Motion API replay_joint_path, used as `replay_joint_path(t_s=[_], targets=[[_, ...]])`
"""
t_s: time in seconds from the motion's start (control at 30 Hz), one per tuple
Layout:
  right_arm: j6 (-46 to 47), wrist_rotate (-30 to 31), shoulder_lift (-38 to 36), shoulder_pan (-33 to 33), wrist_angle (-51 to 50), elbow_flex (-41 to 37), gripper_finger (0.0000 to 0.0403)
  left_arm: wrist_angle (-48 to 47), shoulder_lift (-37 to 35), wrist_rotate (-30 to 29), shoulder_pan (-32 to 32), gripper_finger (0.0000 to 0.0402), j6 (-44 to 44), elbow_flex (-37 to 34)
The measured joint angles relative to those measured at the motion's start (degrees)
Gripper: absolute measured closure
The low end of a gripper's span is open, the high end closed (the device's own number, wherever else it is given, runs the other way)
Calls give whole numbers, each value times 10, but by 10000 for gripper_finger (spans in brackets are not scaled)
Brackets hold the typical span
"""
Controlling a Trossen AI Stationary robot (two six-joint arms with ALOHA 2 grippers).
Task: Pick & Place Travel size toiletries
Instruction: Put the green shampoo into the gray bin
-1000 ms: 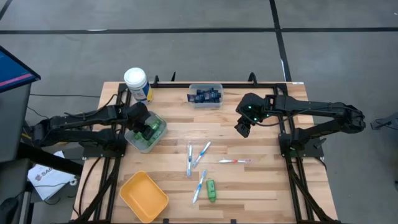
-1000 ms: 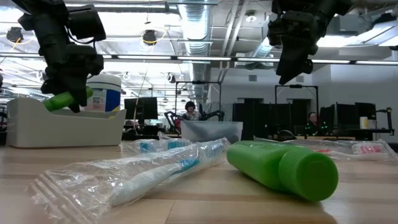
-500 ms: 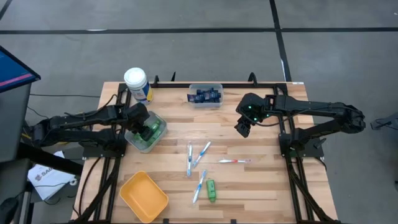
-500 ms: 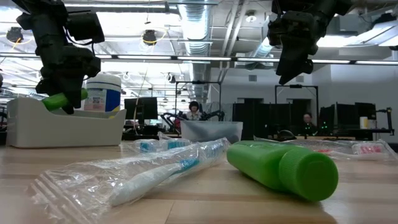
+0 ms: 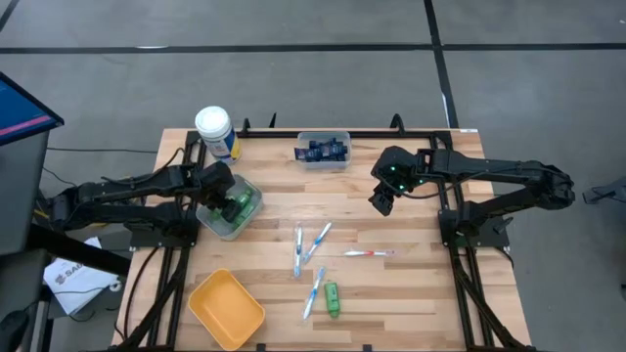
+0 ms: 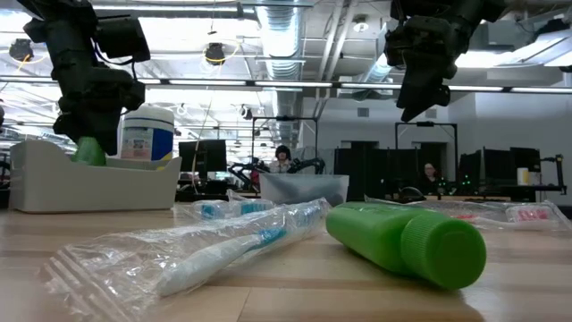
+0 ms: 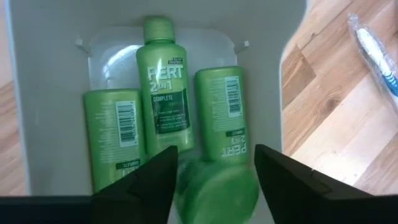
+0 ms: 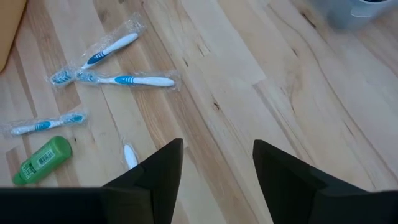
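My left gripper (image 5: 233, 205) hangs over the grey bin (image 5: 252, 196) at the table's left, fingers pointing down. In the left wrist view three green bottles (image 7: 163, 93) lie flat in the bin, and a fourth green bottle (image 7: 217, 190) shows end-on between the spread fingers. In the low view only its green tip (image 6: 89, 150) shows above the bin wall (image 6: 89, 183). My right gripper (image 5: 381, 203) is open and empty, high over the table's right half. Wrapped white-blue toothbrushes (image 5: 298, 244), a red-and-white toothbrush (image 5: 369, 253) and one green bottle (image 5: 332, 298) lie on the table. My left gripper has the fourth green bottle (image 7: 217, 190) between its fingers, seen end-on from above. I cannot tell whether the fingers touch it. The bottle points down into the grey bin, above the bottles that lie there.
A clear bin of dark navy tubes (image 5: 323, 149) stands at the far edge, a white canister (image 5: 215, 132) at the far left and a yellow bin (image 5: 226, 308) at the near left. People sit in the room beyond the table (image 6: 281, 159).
The green bottle under my left gripper was level and above the bin wall. It has tipped and sunk into the grey bin, so that only its tip shows over the wall. Both arms have kept still.
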Motion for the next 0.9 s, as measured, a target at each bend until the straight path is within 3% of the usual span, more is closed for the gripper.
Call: replay_joint_path(t_s=[0.2, 0.3, 0.47, 0.67, 0.9], targets=[[0, 0, 0, -1, 0, 0, 194, 10, 0, 0, 0, 140, -3, 0], [3, 15, 3, -2, 1, 0, 184, 60, -8, 14, 0, 128, -28, 0], [17, 48, 27, -3, 20, 2, 179, 259, -47, 44, 0, 134, -46, 0], [27, 43, 80, -4, 57, 0, 187, 472, -85, 44, -5, 151, -20, 2], [42, 27, 146, 16, 94, 0, 191, 488, -82, 45, -6, 147, -16, 1]])
